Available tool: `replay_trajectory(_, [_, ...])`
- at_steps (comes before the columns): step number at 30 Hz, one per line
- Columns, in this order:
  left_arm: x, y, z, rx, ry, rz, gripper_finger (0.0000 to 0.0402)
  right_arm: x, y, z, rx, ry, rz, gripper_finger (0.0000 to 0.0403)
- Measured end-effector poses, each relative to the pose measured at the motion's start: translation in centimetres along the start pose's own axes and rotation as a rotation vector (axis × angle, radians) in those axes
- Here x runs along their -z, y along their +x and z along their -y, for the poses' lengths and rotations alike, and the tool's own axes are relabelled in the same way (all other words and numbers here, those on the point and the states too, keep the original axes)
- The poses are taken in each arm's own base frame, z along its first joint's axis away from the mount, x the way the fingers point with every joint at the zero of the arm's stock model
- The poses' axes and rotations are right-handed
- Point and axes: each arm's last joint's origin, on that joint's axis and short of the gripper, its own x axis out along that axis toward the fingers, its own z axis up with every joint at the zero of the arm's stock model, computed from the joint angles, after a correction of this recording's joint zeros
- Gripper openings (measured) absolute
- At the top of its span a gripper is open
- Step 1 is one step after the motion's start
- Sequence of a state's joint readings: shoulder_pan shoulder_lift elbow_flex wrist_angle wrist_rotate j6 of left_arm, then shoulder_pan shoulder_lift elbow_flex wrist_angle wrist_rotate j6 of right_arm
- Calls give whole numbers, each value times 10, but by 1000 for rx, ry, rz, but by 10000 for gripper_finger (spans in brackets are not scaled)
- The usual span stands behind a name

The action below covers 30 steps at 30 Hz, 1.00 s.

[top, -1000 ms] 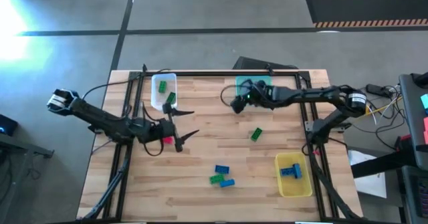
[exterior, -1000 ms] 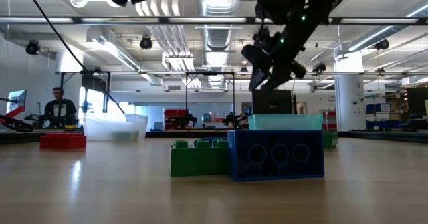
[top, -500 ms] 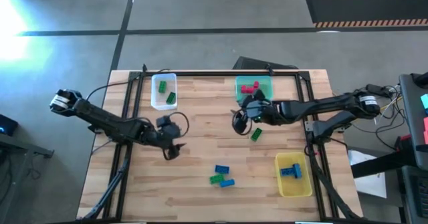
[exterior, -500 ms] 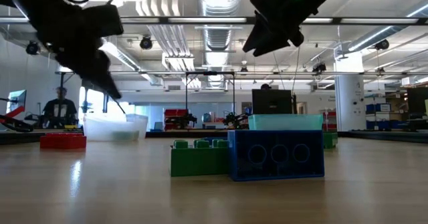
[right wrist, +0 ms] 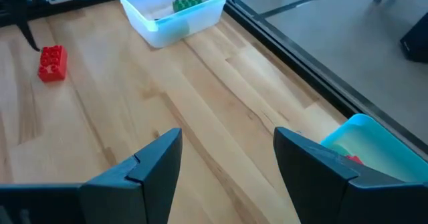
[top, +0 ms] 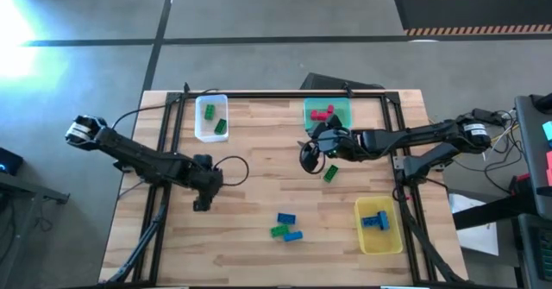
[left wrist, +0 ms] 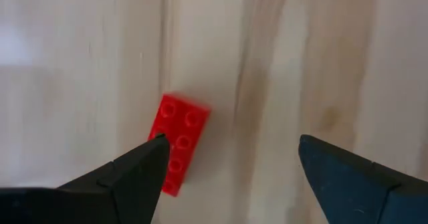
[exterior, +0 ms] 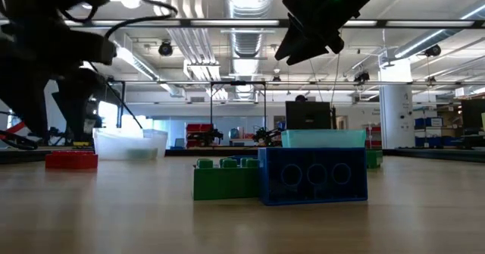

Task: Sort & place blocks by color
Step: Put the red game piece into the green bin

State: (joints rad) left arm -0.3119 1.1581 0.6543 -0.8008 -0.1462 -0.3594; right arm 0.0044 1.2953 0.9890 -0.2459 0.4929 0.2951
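A red block (left wrist: 179, 138) lies flat on the wooden table, and my left gripper (left wrist: 231, 144) hangs open right above it, pointing down. One fingertip (left wrist: 150, 150) shows over the block's edge. In the high view my left gripper (top: 203, 194) hides the block; the low view shows the red block (exterior: 70, 160) below the dark fingers. My right gripper (top: 307, 157) is open, raised beside a green block (top: 330, 173), just near of the teal bin (top: 343, 119). Two blue blocks and a green one (top: 285, 225) lie toward the near edge. My left gripper comes from above with its fingers open. One fingertip overlaps the red block's long edge (left wrist: 164, 134) in the wrist view, and I cannot tell whether it touches.
The clear bin (top: 200, 127) at far left holds green blocks. Red blocks lie in the teal bin. The yellow bin (top: 388, 240) at near right holds a blue block. Black frame rails run along the table's left, right and far edges. Bare wood lies mid-table.
My left gripper has swung from pointing toward the table's right, beside the clear bin, tipped to point down, moved toward the near edge and lowered over the red block. My right gripper has drawn back from over the teal bin toward the green block, then held still.
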Motion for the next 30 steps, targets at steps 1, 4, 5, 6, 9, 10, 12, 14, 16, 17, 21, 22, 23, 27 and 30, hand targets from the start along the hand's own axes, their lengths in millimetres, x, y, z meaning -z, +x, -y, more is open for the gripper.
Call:
replay_trajectory(1, [1, 3, 0, -17, 9, -14, 313, 0, 0, 0, 0, 0, 0, 226])
replay_trajectory(4, [0, 11, 0, -79, 45, -37, 313, 0, 0, 0, 0, 0, 0, 226])
replay_trajectory(5, [0, 13, 0, -99, 60, -47, 313, 0, 0, 0, 0, -1, -1, 226])
replay_trajectory(6, [-1, 16, -1, -116, 66, -60, 313, 0, 1, 0, 0, -1, -1, 226])
replay_trajectory(9, [-2, 25, -1, -141, 69, -101, 313, 0, 1, 0, -1, -1, -2, 226])
replay_trajectory(10, [-2, 27, -1, -146, 70, -114, 313, 0, 1, 0, -1, -2, -2, 226])
replay_trajectory(12, [-3, 33, 0, -157, 73, -140, 313, 0, 1, 0, -1, -5, -3, 226])
replay_trajectory(14, [-2, 38, 0, -166, 77, -167, 313, 0, 1, 0, -1, -5, -3, 226])
replay_trajectory(16, [-2, 42, 0, -173, 80, -187, 313, 0, 1, 0, -1, -5, -3, 226])
replay_trajectory(17, [-3, 42, 1, -176, 83, -190, 313, 0, 1, 0, -1, -5, -3, 226])
replay_trajectory(21, [-4, 45, 1, -193, 89, -196, 313, 1, 1, 0, -1, -5, -3, 226])
replay_trajectory(22, [-4, 45, 1, -194, 90, -197, 313, 1, 1, 0, -1, -5, -3, 226])
replay_trajectory(23, [-4, 45, 1, -195, 90, -197, 313, 1, 1, 0, -1, -5, -3, 226])
replay_trajectory(27, [-4, 46, 1, -198, 90, -197, 313, 1, 1, 0, -1, -5, -3, 226])
replay_trajectory(30, [-4, 46, 1, -199, 90, -196, 308, 1, 1, 0, -1, -5, -3, 226])
